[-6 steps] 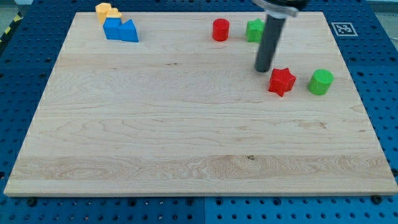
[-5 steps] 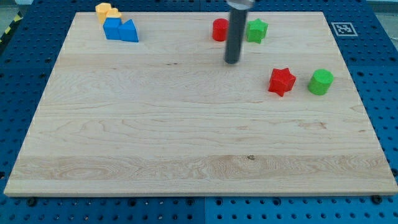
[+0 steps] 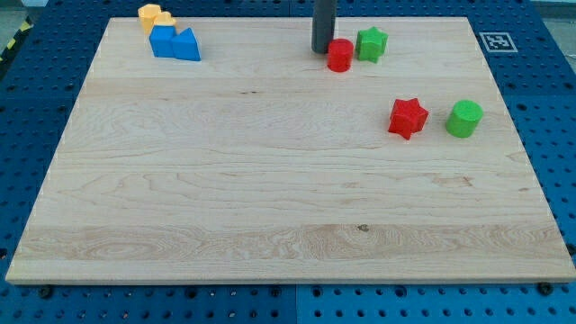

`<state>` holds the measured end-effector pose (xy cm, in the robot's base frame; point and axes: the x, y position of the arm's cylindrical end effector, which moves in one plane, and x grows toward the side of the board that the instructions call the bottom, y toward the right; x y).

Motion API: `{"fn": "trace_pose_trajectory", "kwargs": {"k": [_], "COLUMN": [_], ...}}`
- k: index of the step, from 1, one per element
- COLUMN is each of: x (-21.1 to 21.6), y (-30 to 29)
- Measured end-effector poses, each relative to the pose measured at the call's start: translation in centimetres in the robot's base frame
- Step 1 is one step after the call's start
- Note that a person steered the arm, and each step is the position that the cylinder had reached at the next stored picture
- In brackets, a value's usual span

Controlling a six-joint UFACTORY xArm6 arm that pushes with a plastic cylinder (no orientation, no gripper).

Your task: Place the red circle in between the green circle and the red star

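The red circle point(image 3: 339, 55) sits near the view's top, just left of a green star point(image 3: 371, 43). My tip point(image 3: 321, 49) rests at the red circle's upper left, touching or nearly touching it. The red star point(image 3: 408, 118) lies at the view's right, with the green circle point(image 3: 464, 119) a short gap to its right. The red circle is well above and left of that pair.
A blue block point(image 3: 175, 43) and an orange block point(image 3: 154, 16) sit together at the view's top left. A black-and-white marker point(image 3: 496, 40) is at the board's top right corner. The board's edges border a blue perforated table.
My tip moved from beside the red star up and left, then behind the red circle. The red circle has shifted right and slightly down, closer to the green star.
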<state>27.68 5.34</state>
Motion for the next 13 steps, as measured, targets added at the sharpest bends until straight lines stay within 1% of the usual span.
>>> {"fn": "trace_pose_trajectory", "kwargs": {"k": [1, 3, 4, 5, 6, 7, 10, 11, 12, 13], "x": [2.1, 4.7, 5.0, 3.9, 3.5, 3.6, 9.9, 8.1, 5.5, 2.0], "y": [1.6, 6.5, 7.8, 7.9, 9.1, 9.8, 13.2, 12.9, 9.0, 3.9]}}
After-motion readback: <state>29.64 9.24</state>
